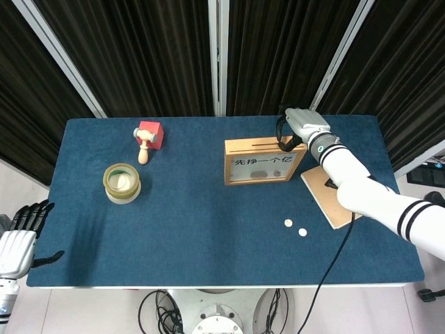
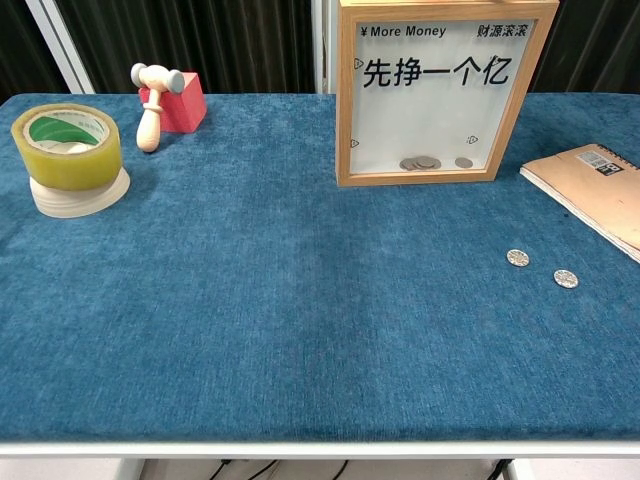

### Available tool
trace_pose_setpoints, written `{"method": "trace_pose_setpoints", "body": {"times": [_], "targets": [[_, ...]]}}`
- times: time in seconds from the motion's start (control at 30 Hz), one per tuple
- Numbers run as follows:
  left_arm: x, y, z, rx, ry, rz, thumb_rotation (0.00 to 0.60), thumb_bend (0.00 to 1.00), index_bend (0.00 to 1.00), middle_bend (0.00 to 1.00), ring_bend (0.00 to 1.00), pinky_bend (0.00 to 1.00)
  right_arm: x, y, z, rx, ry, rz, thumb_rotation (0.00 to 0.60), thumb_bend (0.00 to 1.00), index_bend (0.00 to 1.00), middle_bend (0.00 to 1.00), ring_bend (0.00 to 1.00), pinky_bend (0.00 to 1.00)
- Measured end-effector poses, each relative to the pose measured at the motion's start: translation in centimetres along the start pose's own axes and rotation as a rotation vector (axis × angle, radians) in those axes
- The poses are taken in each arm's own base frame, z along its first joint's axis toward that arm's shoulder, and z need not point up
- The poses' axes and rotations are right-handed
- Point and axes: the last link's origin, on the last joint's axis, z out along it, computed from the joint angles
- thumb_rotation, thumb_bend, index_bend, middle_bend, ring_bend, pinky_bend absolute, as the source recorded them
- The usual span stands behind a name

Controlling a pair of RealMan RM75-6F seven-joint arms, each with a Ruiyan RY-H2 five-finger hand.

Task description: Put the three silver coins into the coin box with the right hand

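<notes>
Two silver coins [image 1: 295,227] flat on cloth; coin box [image 1: 264,160] upright, slot lengthwise; right hand [image 1: 300,124] above, grip unclear.

Blue table cloth [image 2: 250,300], red block [image 2: 183,105], yellow tape roll [image 2: 65,150], silver coins [image 2: 517,258], tan-framed coin box [image 2: 345,100]

Right hand [image 1: 304,124]: over the right end of the coin box [image 1: 265,160] top, fingers curled down at the slot edge; any coin in them too small to tell.
Coins [image 1: 295,227]: two lying on the table [image 1: 201,236], just beside each other, near the notebook [image 1: 332,196].
Left hand [image 1: 19,235]: off the table's left edge, fingers spread, holding nothing.
Tape roll [image 1: 122,182]: left side.
Red block [image 1: 149,134]: far side, wooden mallet [image 1: 143,151] touching it.
</notes>
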Motion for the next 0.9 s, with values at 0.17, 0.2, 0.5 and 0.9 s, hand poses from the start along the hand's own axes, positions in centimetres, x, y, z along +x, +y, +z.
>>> {"method": "trace_pose_setpoints", "body": {"times": [0.17,0.2,0.5,0.9], "targets": [[-0.1,-0.2,0.0,0.004,-0.002,0.002,0.600,0.00,0.06,0.01,0.00,0.00,-0.3,-0.2,0.4,-0.001,-0.006,0.000,0.600,0.48,0.75,0.01,0.00,0.00],[-0.1,-0.2,0.0,0.004,-0.005,0.005,0.600,0.00,0.06,0.01,0.00,0.00,-0.3,-0.2,0.4,0.000,-0.007,0.000,0.600,0.48,0.75,0.01,0.00,0.00],[0.0,-0.5,0.0,0.012,-0.003,0.007,0.600,0.00,0.06,0.01,0.00,0.00,-0.5,-0.3,0.8,0.000,-0.017,0.006,0.600,0.48,0.74,0.01,0.00,0.00],[0.4,-1.0,0.0,0.028,0.002,0.011,0.600,0.00,0.06,0.01,0.00,0.00,-0.7,-0.1,1.3,-0.003,-0.024,0.003,0.600,0.48,0.74,0.01,0.00,0.00]]}}
